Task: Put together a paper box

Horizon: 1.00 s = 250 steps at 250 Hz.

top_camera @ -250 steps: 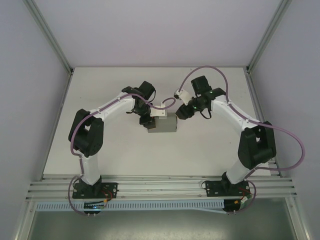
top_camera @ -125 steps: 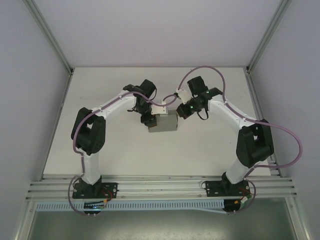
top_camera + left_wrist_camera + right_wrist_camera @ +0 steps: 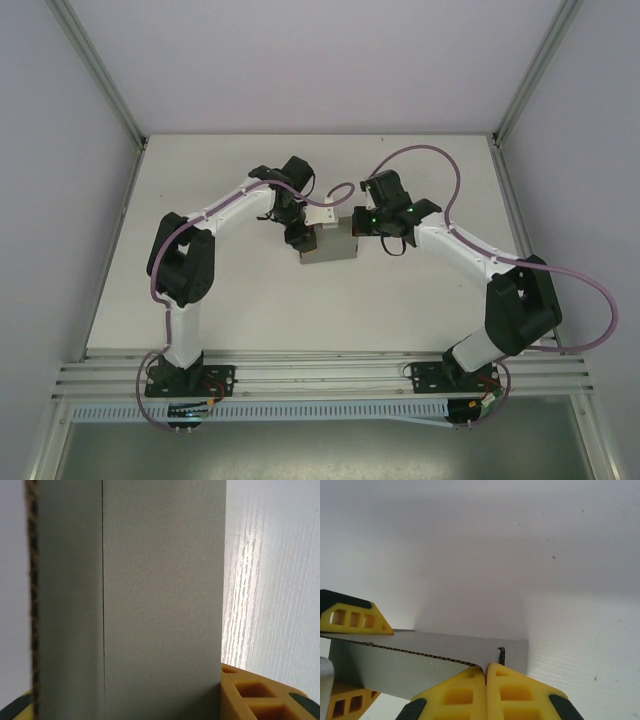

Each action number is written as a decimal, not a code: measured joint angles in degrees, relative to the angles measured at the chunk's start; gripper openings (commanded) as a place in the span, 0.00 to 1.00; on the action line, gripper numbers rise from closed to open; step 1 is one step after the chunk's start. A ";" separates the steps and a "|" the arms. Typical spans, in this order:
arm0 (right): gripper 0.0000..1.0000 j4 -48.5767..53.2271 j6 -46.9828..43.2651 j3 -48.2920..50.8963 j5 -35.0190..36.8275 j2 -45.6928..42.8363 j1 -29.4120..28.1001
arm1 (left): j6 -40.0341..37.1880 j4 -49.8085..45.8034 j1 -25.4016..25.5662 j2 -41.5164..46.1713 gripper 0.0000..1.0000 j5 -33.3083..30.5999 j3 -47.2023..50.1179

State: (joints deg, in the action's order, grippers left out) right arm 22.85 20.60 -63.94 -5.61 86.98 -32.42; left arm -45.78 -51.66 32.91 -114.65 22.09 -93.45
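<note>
Sitting between left jaws, paper box point(image 3: 332, 248) (closed right jaws alongside)

I read no text, label, brand, number or sign in any view. The paper box point(image 3: 160, 600) shows plain grey card.
</note>
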 measured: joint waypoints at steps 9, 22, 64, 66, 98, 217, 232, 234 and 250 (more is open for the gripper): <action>0.00 0.11 0.57 -0.09 0.00 0.00 0.00 | 0.02 0.00 0.00 0.00 0.43 0.00 0.00; 0.00 0.50 0.81 -0.39 0.09 0.00 -0.11 | 0.04 0.02 0.00 0.00 0.43 0.09 0.00; 0.00 -0.39 -0.57 0.42 1.07 -0.22 -0.33 | 0.46 0.26 0.04 0.00 0.45 0.20 0.02; 0.00 -0.59 -0.74 0.61 1.07 -0.28 -0.33 | 0.46 0.28 0.04 0.00 0.45 0.20 0.02; 0.00 -7.80 -3.08 6.47 1.36 -2.62 -0.55 | 1.33 0.46 0.04 0.00 0.48 0.20 0.11; 0.00 -24.57 -6.80 18.08 14.91 -6.03 -8.55 | 5.86 2.14 0.09 0.00 0.98 0.37 0.22; 0.00 -24.59 -6.80 18.03 16.11 -5.79 -9.03 | 6.58 2.25 0.09 0.07 0.98 0.42 0.22; 0.00 -24.59 -6.80 18.03 16.26 -5.75 -9.07 | 6.56 2.34 0.09 0.09 0.98 0.39 0.24; 0.00 -24.59 -6.80 17.97 17.64 -5.57 -9.60 | 7.32 3.15 0.11 0.66 0.99 -0.15 0.61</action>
State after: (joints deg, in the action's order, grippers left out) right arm -1.74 13.80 -45.98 12.03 81.41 -42.02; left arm -38.46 -48.51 33.01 -113.99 21.93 -92.84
